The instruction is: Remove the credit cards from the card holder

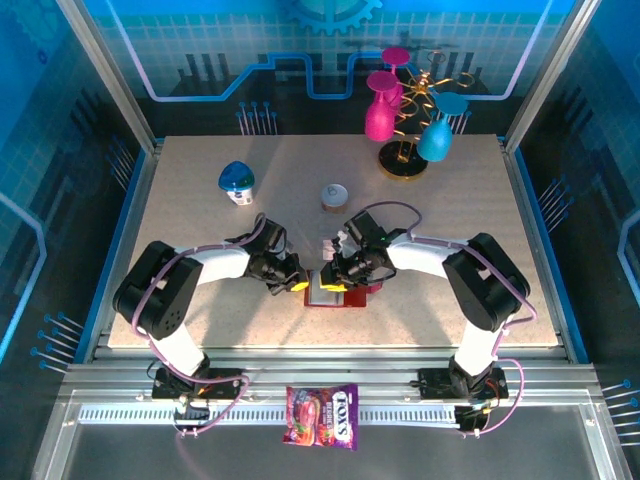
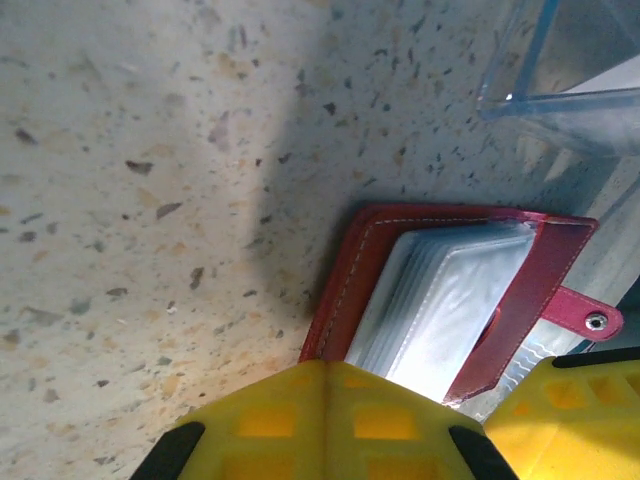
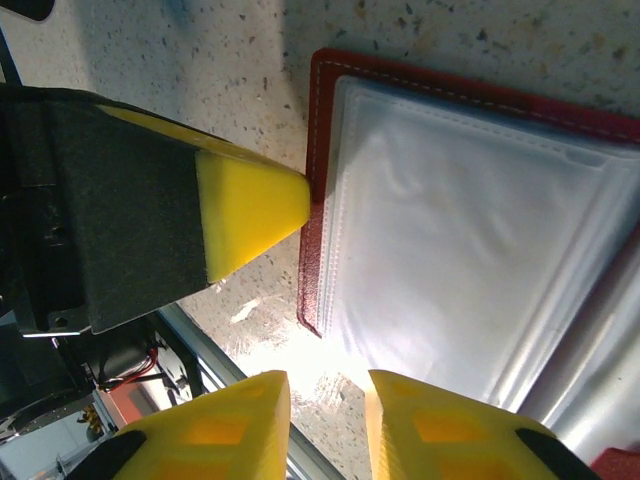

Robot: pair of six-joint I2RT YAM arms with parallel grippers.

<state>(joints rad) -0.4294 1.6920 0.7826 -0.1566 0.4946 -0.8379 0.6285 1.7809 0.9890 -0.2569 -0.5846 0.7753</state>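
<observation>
The red card holder (image 1: 345, 296) lies open on the table between my two grippers. Its grey see-through pockets (image 2: 440, 300) face up, and the snap tab (image 2: 590, 318) sticks out to one side. The credit cards are hidden; the pockets (image 3: 470, 250) look milky and I cannot make out any card in them. My left gripper (image 2: 325, 368) is shut, and its yellow tip (image 3: 250, 205) rests against the red cover's edge (image 3: 316, 150). My right gripper (image 3: 328, 420) hovers over the holder's pockets, open by a narrow gap with bare table showing between its fingers.
A clear plastic box (image 2: 570, 70) stands just beyond the holder. Farther back are a blue-and-white object (image 1: 236, 183), a small tin (image 1: 335, 196) and a stand with pink and teal goblets (image 1: 405, 120). A candy packet (image 1: 322, 415) lies on the front rail.
</observation>
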